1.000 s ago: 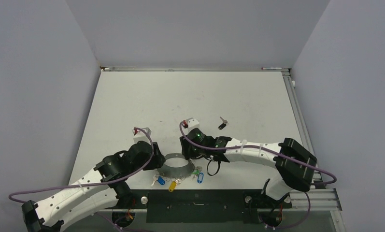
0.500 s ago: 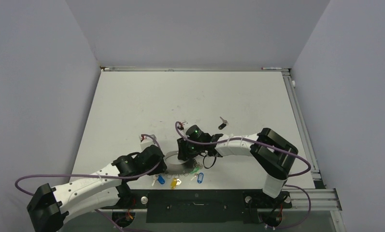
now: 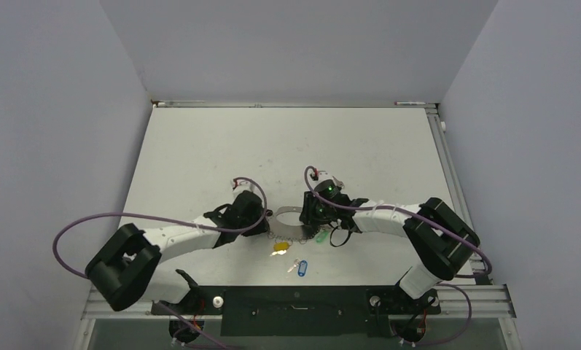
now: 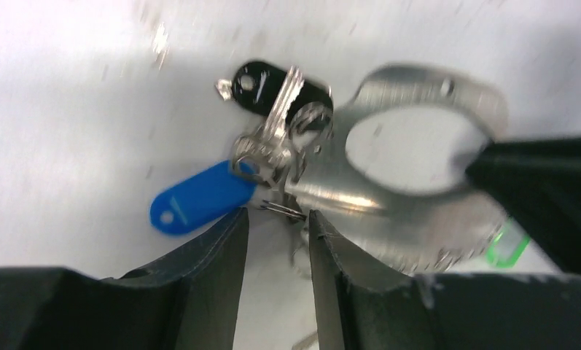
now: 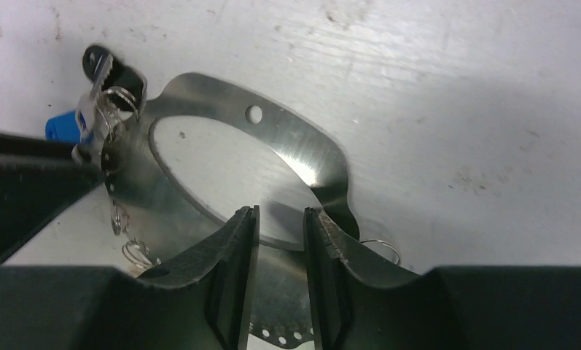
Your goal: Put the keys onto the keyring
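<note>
The keyring [image 3: 287, 216] is a wide loop of flat shiny metal band with small holes, held between my two grippers at mid-table. My right gripper [image 5: 280, 215] [image 3: 307, 213] has the band [image 5: 309, 157] running between its fingers. My left gripper [image 4: 278, 219] [image 3: 264, 216] is at the loop's [image 4: 389, 219] other edge, jaws a narrow gap apart with thin wire across the tips. I cannot tell if it grips. A black-headed key [image 4: 254, 82] [image 5: 123, 76] and a blue tag [image 4: 200, 195] bunch on small split rings against the band.
A yellow-tagged key [image 3: 281, 248] and a blue-tagged one [image 3: 297, 267] lie on the table nearer the arm bases. A green tag [image 3: 320, 237] [image 4: 507, 244] lies under the right wrist. A loose small split ring [image 5: 380, 248] rests beside the right fingers.
Both grippers have narrowed and moved away from the near edge towards mid-table, with the keyring between them. The yellow-tagged key shifted along; one blue tag stayed near the edge.
</note>
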Motion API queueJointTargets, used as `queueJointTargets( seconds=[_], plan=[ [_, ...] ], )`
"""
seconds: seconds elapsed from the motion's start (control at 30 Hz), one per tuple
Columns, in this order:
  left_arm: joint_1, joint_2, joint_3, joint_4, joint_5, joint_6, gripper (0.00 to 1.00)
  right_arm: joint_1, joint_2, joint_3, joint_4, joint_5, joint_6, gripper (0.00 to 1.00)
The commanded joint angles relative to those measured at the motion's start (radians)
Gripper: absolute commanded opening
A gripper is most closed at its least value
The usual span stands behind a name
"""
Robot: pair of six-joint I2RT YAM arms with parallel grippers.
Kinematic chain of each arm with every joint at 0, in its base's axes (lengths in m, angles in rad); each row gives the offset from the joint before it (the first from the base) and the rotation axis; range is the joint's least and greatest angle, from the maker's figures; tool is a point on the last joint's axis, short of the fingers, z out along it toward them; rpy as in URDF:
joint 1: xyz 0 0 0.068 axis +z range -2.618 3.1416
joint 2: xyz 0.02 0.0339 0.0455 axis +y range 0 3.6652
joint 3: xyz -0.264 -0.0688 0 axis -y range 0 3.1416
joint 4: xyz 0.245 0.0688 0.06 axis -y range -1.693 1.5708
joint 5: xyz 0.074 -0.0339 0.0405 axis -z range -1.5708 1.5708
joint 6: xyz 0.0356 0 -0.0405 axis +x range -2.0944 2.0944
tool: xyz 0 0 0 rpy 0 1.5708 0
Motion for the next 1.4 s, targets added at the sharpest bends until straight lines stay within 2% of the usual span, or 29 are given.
queueJointTargets(
  seconds=[0.0, 0.17, 0.33, 0.4, 0.5, 0.6, 0.67, 0.77, 0.87, 1.07, 1.2, 1.37],
  plan=[
    [0.083, 0.196, 0.142, 0.244, 0.117, 0.115, 0.33, -0.028, -0.075, -0.068, -0.090, 0.077, 0.056, 0.31],
    [0.100, 0.382, 0.315, 0.322, 0.160, 0.151, 0.32, -0.036, -0.141, -0.106, -0.105, 0.041, 0.073, 0.31],
    [0.105, 0.517, 0.534, 0.307, 0.186, 0.211, 0.32, -0.041, -0.189, -0.119, -0.079, -0.004, 0.070, 0.31],
    [0.107, 0.550, 0.607, 0.287, 0.201, 0.251, 0.36, -0.046, -0.190, -0.107, -0.075, -0.031, 0.057, 0.31],
    [0.105, 0.518, 0.641, 0.256, 0.192, 0.304, 0.49, -0.054, -0.189, -0.067, -0.107, -0.027, 0.014, 0.32],
    [0.098, 0.392, 0.561, 0.262, 0.133, 0.380, 0.75, -0.066, -0.223, -0.042, -0.155, -0.001, -0.031, 0.36],
    [0.086, 0.305, 0.503, 0.246, 0.086, 0.423, 0.80, -0.075, -0.250, -0.027, -0.182, 0.016, -0.072, 0.40],
    [0.027, 0.189, 0.389, 0.211, 0.019, 0.454, 0.80, -0.096, -0.287, -0.002, -0.219, 0.040, -0.122, 0.49],
    [-0.083, 0.104, 0.299, 0.172, -0.034, 0.441, 0.76, -0.122, -0.320, -0.001, -0.239, 0.061, -0.143, 0.53],
    [-0.272, -0.003, 0.213, 0.039, -0.103, 0.262, 0.67, -0.174, -0.344, -0.047, -0.218, 0.056, -0.144, 0.54],
    [-0.329, 0.010, 0.213, 0.038, -0.117, 0.150, 0.60, -0.178, -0.323, -0.064, -0.193, 0.057, -0.136, 0.51],
    [-0.360, 0.133, 0.264, -0.003, -0.185, 0.056, 0.49, -0.178, -0.317, -0.074, -0.168, 0.051, -0.118, 0.49]
  ],
)
